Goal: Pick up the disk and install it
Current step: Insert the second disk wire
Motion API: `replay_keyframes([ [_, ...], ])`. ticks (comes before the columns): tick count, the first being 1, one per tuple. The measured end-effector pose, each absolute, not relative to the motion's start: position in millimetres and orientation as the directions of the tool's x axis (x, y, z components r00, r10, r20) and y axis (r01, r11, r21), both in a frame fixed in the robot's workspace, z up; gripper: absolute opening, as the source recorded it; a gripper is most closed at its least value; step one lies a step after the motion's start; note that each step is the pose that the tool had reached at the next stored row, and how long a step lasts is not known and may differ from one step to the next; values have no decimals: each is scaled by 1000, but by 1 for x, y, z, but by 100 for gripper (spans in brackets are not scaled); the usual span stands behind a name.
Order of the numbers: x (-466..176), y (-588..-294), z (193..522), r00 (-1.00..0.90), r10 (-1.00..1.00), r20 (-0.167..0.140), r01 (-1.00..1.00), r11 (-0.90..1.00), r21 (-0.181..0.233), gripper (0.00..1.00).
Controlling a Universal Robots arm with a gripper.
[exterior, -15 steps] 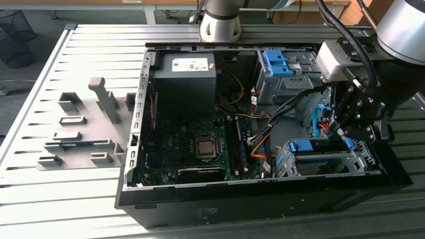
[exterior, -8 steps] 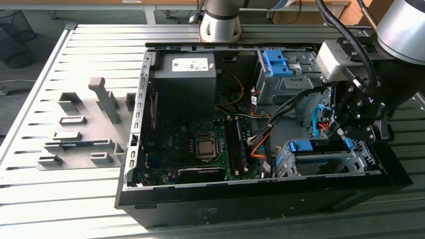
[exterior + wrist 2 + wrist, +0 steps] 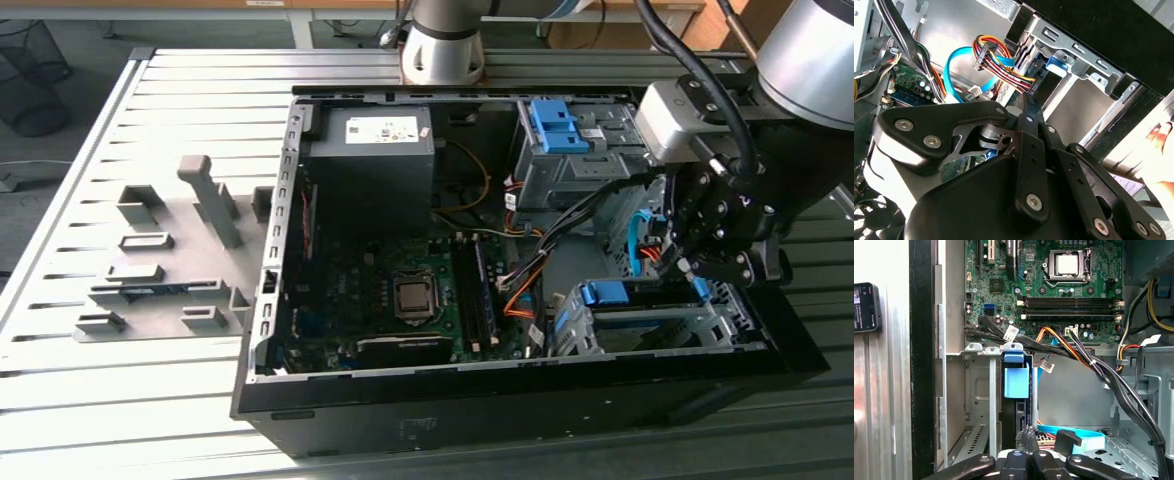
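The disk (image 3: 621, 293) stands edge-on in a slot of the metal drive cage (image 3: 667, 335) at the case's front corner, on the exterior view's right. Its blue carrier tab (image 3: 1016, 376) sticks out at the cage's inner end, and in the second wrist view the blue tab (image 3: 1056, 62) shows beyond the fingers. My gripper (image 3: 699, 288) hangs over the cage's outer end. Its fingers (image 3: 1027, 440) are pressed together with nothing between them, pointing along the disk's dark edge (image 3: 1019, 415). Whether they touch it I cannot tell.
The open computer case (image 3: 534, 395) lies on a slatted metal table. Bundled cables (image 3: 1094, 365) and a blue flat cable (image 3: 954, 70) run beside the cage. A second cage with a blue carrier (image 3: 558, 125) sits further back. A grey fixture plate (image 3: 174, 270) lies on the exterior view's left. A person's hand (image 3: 1160, 145) is near.
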State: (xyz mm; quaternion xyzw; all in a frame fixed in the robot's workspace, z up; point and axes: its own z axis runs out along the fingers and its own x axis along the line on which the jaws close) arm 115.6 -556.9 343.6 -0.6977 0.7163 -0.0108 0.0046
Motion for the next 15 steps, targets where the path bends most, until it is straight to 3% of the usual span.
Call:
replay_keyframes([
  [15, 91, -558, 343, -26, -1000, 9, -999, 26, -22, 11],
])
